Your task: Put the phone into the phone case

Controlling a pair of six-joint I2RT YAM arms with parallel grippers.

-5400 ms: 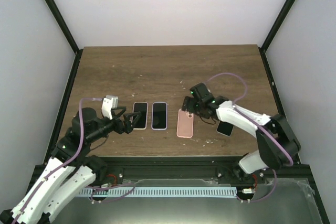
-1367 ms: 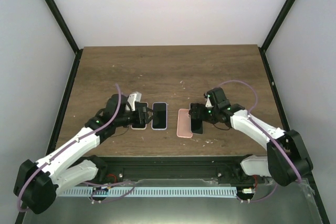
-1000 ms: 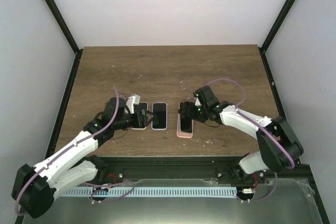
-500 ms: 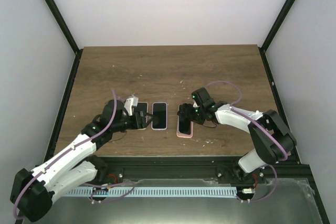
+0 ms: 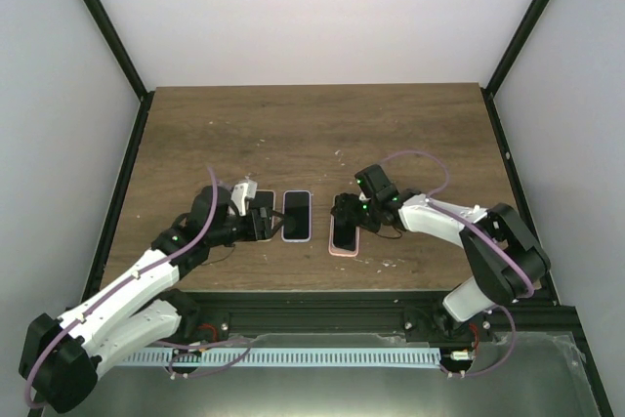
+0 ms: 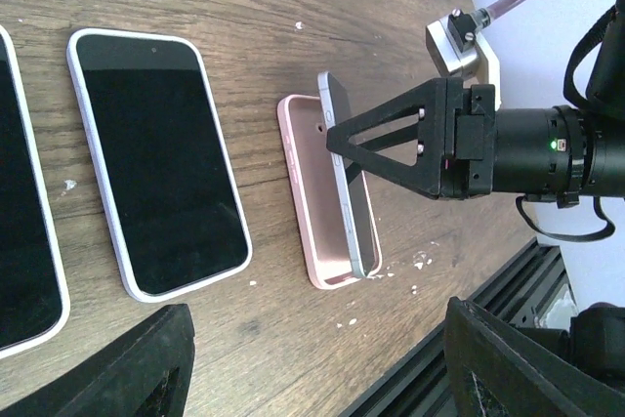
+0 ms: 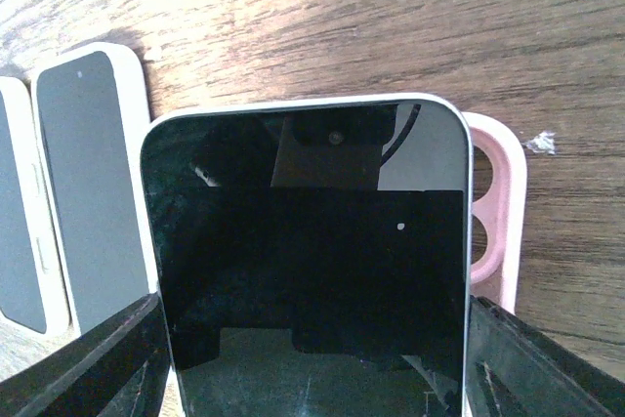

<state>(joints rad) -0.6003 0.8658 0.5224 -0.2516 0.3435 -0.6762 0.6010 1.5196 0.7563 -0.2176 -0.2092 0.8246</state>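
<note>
Phone [image 7: 312, 271] tilts into pink case [image 6: 311, 197], clamped by right tool [image 5: 346, 214]; left tool [image 5: 261, 225] gapes empty.

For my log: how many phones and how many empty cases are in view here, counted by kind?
Phones: 3 (left phone, middle phone, tilted phone)
Empty cases: 1 (pink case)
Total: 4

A robot lab: two robot arms [image 5: 444, 220] on a wooden table [image 5: 312, 124], with plain white walls [image 5: 312, 7] and black bars [image 5: 103, 24] beyond the jaws.
</note>
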